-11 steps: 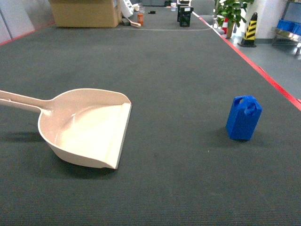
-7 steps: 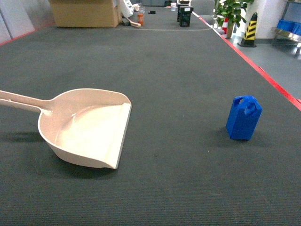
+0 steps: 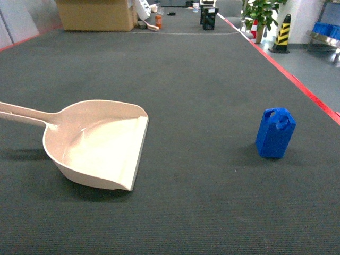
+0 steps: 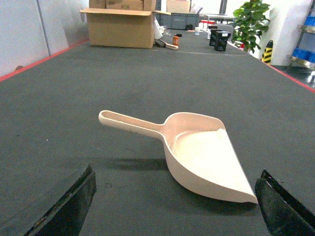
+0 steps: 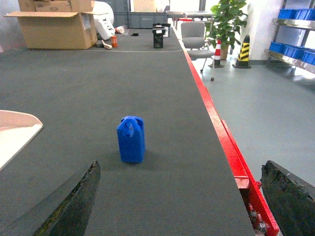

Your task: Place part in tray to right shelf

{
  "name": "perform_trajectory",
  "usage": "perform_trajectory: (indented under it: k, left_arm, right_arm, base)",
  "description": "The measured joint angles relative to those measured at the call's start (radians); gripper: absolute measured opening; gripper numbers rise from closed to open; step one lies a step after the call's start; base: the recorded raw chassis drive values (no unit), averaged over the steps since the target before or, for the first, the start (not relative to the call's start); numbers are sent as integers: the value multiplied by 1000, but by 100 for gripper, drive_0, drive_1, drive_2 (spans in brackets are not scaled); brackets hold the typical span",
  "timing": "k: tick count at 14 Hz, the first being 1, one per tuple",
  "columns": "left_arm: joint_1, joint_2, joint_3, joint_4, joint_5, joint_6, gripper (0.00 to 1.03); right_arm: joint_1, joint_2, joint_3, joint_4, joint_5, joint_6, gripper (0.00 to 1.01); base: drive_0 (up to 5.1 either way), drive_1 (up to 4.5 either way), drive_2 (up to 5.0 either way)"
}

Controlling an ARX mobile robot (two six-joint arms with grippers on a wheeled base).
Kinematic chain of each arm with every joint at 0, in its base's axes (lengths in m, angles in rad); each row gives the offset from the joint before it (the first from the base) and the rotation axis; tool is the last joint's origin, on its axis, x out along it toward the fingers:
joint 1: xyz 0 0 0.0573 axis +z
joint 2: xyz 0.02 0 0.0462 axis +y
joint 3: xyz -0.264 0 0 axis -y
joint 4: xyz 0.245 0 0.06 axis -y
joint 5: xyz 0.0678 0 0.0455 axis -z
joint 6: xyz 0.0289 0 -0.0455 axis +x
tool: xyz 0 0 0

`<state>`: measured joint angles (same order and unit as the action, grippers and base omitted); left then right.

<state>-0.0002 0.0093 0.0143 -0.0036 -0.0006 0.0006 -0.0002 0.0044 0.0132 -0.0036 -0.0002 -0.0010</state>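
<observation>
The cream tray (image 3: 101, 143) lies on the dark mat at the left, its handle pointing left and its flat lip facing right. The blue part (image 3: 275, 133) stands upright on the mat to the right, well apart from the tray. My left gripper (image 4: 176, 173) is open, just short of the tray (image 4: 206, 157), and holds nothing. My right gripper (image 5: 181, 164) is open with the part (image 5: 131, 139) ahead and to its left, untouched. Neither gripper shows in the head view. Far right, a steel shelf (image 5: 295, 51) holds blue crates.
A red border (image 5: 221, 132) marks the mat's right edge, with grey floor beyond it. A cardboard box (image 3: 95, 14), small black items (image 3: 209, 18), a plant (image 3: 260, 13) and a striped cone (image 3: 282, 34) stand at the far end. An office chair (image 5: 193, 39) stands off the mat.
</observation>
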Motion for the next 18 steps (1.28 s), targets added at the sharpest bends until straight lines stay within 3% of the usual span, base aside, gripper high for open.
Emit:
perform_trajectory:
  k: [18]
  left_arm:
    - [0, 0, 0, 0, 0, 0, 98]
  right_arm:
    - [0, 0, 0, 0, 0, 0, 98]
  base:
    - [0, 0, 0]
